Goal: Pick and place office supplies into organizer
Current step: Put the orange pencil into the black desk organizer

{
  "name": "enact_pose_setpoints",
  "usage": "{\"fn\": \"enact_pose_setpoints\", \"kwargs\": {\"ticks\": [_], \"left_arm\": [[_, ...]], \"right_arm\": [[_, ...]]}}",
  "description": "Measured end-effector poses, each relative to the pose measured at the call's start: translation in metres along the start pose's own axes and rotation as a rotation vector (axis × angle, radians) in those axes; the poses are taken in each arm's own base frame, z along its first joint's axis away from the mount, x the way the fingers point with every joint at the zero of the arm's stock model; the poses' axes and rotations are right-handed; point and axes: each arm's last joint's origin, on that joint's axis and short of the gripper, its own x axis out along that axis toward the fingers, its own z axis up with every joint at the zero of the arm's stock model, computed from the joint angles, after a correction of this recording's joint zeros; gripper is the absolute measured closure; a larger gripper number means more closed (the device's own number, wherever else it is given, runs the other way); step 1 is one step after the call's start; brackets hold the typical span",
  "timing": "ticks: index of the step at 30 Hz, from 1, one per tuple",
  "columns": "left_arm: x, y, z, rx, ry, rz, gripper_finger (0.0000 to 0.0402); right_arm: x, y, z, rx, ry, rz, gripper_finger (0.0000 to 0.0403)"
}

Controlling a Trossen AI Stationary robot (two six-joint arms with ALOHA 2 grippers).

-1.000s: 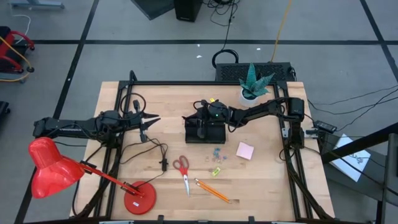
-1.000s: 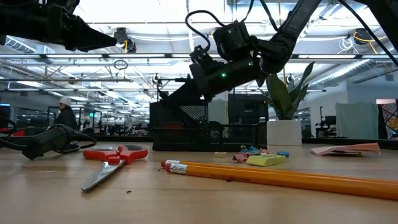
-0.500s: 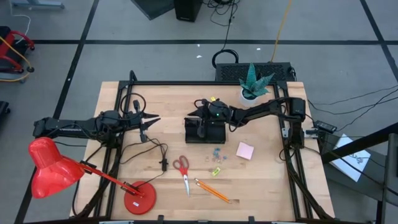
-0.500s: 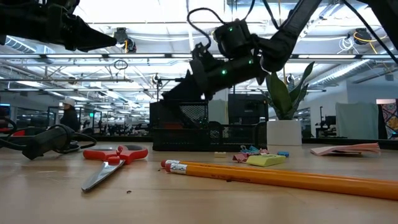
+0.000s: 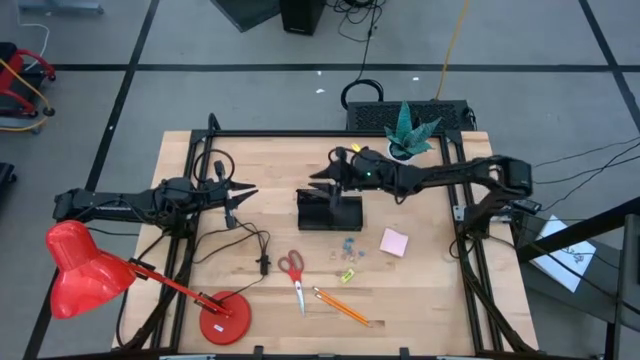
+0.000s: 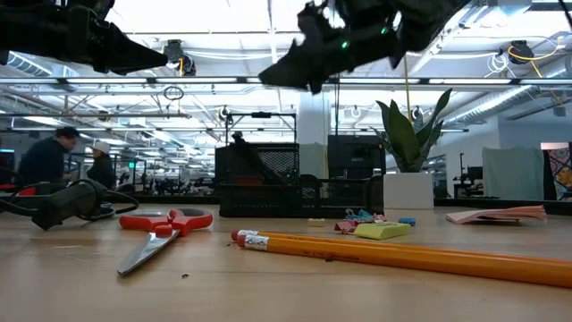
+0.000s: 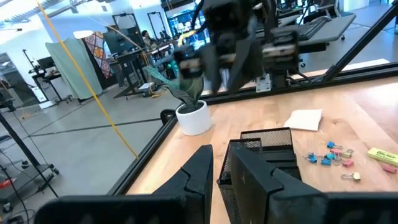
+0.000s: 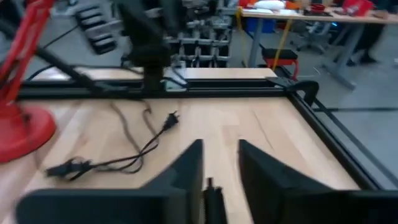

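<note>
The black mesh organizer (image 5: 330,210) stands mid-table. A dark slim thing leans in its taller compartment, its top end (image 6: 236,138) poking over the rim. My right gripper (image 5: 322,180) hangs well above the organizer, fingers a narrow gap apart (image 8: 221,146), with nothing between them. Red-handled scissors (image 5: 293,270), orange pencils (image 5: 342,307), blue clips (image 5: 349,245), a yellow piece (image 5: 347,274) and a pink pad (image 5: 394,242) lie flat on the wood nearer the front. My left gripper (image 5: 252,191) waits level to the organizer's left with a thin slit between its fingers (image 7: 219,148).
A red desk lamp (image 5: 90,270) stands on its base (image 5: 224,320) at the front left. A black cable (image 5: 255,245) lies between the lamp and the scissors. A white plant pot (image 5: 403,150) stands behind the organizer. People (image 6: 45,161) move in the room beyond the table.
My right gripper has risen out of the organizer's taller compartment and now hangs clear above it, most of the rise coming in the last half second. The dark slim thing stays leaning in the compartment. The things on the table have not moved.
</note>
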Motion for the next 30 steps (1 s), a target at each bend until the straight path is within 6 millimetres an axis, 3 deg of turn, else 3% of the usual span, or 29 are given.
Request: {"fn": "enact_pose_setpoints", "kwargs": {"ticks": [3, 6, 12, 22, 30], "left_arm": [[0.000, 0.000, 0.000, -0.011, 0.000, -0.001, 0.0339], [0.000, 0.000, -0.001, -0.009, 0.008, -0.003, 0.0339], [0.000, -0.001, -0.003, -0.009, 0.030, -0.008, 0.0339], [0.000, 0.000, 0.000, -0.016, 0.000, 0.003, 0.0339], [0.008, -0.006, -0.001, -0.059, 0.009, -0.100, 0.0339]], "right_arm": [[-0.014, 0.018, 0.012, -0.075, 0.005, 0.048, 0.0391], [-0.031, 0.038, 0.017, -0.116, -0.029, 0.100, 0.0392], [-0.064, 0.067, -0.013, -0.136, -0.102, 0.082, 0.0400], [-0.128, 0.065, -0.089, -0.040, -0.286, 0.038, 0.0402], [-0.151, 0.054, -0.104, -0.016, -0.305, -0.062, 0.0402]]}}
